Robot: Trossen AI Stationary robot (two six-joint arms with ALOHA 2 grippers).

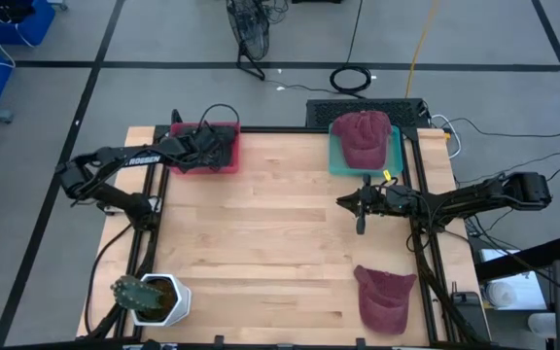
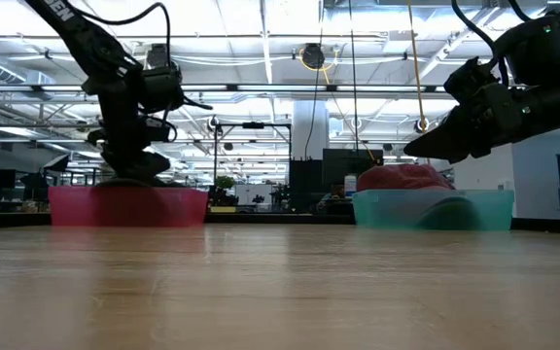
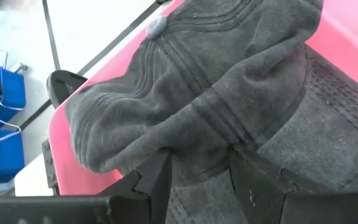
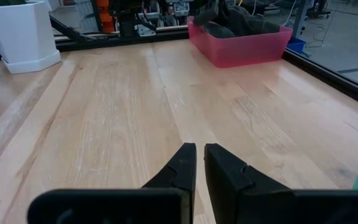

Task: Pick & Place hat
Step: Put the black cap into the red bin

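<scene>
A dark grey hat (image 3: pixel 197 81) sits over the pink bin (image 1: pixel 226 165) at the table's far left. My left gripper (image 1: pixel 200 148) reaches down into that bin and is part open at the hat. In the low view the gripper (image 2: pixel 132 165) stands just above the bin's rim (image 2: pixel 129 206). A dark red hat (image 1: pixel 362 136) lies in the teal bin (image 1: pixel 336 163) at the far right. Another red hat (image 1: pixel 385 297) lies flat on the table at the near right. My right gripper (image 4: pixel 199 157) hovers shut over the table's right middle, touching nothing. My left gripper's two fingers stand apart at the grey hat's cloth (image 3: pixel 197 180). The fingers slant down from the table's left side. The crown bulges beyond the fingertips over the pink bin; whether it rests on the bin floor is hidden.
A white planter (image 1: pixel 158 299) with a plant stands at the table's near left corner. Bare wood (image 1: pixel 261 233) spans the table's middle between the arms. Cables and a black mat (image 1: pixel 358 105) lie beyond the far edge.
</scene>
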